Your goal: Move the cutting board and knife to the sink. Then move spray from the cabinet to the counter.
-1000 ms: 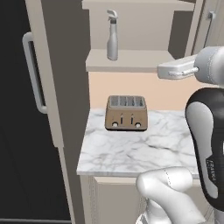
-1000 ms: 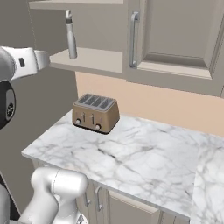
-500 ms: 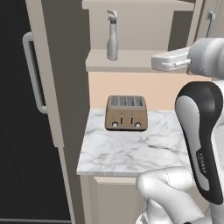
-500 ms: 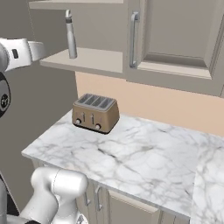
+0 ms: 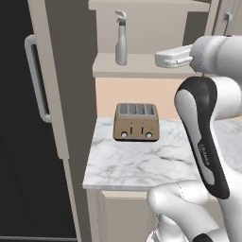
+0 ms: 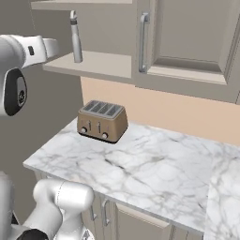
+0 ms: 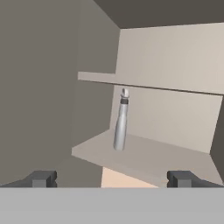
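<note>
The spray (image 7: 120, 124) stands upright ahead of the hand (image 7: 112, 178), a little right of the middle between the two fingertips (image 7: 42, 178), which are spread wide apart with nothing between them. The hand is level with the bottle and well short of it, outside the open niche of the cabinet (image 5: 151, 66); the bottle rests on the niche shelf, set back from the front edge with free shelf on either side. Below the hand and the shelf lies the counter (image 5: 142, 163), where a brown four-slot toaster (image 5: 135, 122) sits against the wall. The bottle looks light and rigid, probably smooth plastic, so it may slip in a loose grip, and being tall on a small foot it would likely tip if nudged near the top. The lower, wider part of the body seems the best place to hold it, one finger on each side, below the taper and clear of the pale trigger head (image 5: 121, 16). The narrow neck would give the pads little to bear on.
</note>
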